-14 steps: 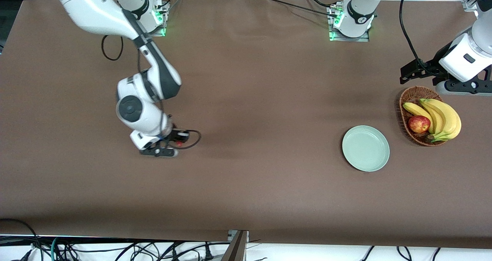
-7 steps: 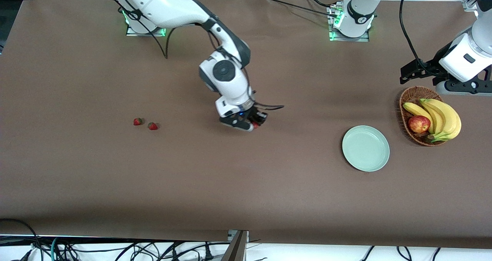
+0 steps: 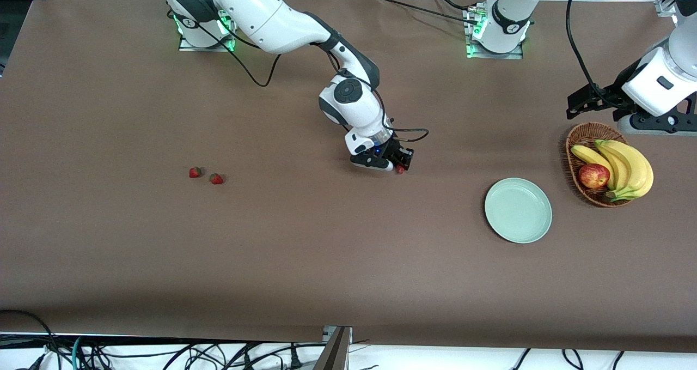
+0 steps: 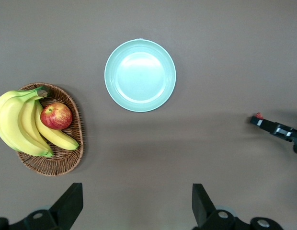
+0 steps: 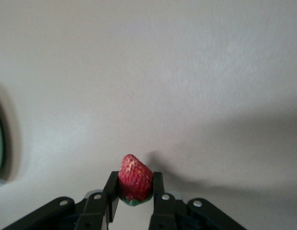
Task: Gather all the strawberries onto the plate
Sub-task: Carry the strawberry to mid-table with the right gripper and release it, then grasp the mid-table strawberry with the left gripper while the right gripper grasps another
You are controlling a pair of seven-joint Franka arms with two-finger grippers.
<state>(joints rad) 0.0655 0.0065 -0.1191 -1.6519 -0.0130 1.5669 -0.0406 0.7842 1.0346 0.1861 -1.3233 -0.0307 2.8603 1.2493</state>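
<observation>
**One strawberry in the right claw, two on the table, plate bare**

Right arm: the right claw point(image 3: 400, 167) is low over the middle of the table point(image 3: 337, 250), between the two loose berries and the plate. Its fingers point(image 5: 158, 194) are closed tight on the held strawberry point(image 5: 135, 179). In the right wrist view the berry sits pinched between both pads, red tip pointing away from the claw and green cap down between the fingers. In the front view it shows only as a small red spot at the claw tip.

Left arm: it waits at its own end of the table. The left claw point(image 4: 136, 206) hangs above the table near the wicker basket point(image 3: 582, 135). Its two fingers stand wide apart with nothing between them.

Strawberries on the table: the first loose strawberry point(image 3: 194, 172) and the second loose strawberry point(image 3: 216, 179) lie just beside each other toward the right arm's end, apart from one another by a small gap and well apart from the plate. The second lies slightly nearer to the front camera.

Plate: the pale green plate point(image 3: 493, 217) rests flat on the table toward the left arm's end, just beside the basket and a little nearer to the front camera. No berry lies in it.

Basket: it holds a bunch of bananas point(image 3: 626, 168) and a red apple point(image 3: 593, 175), the apple resting against the bananas.
</observation>
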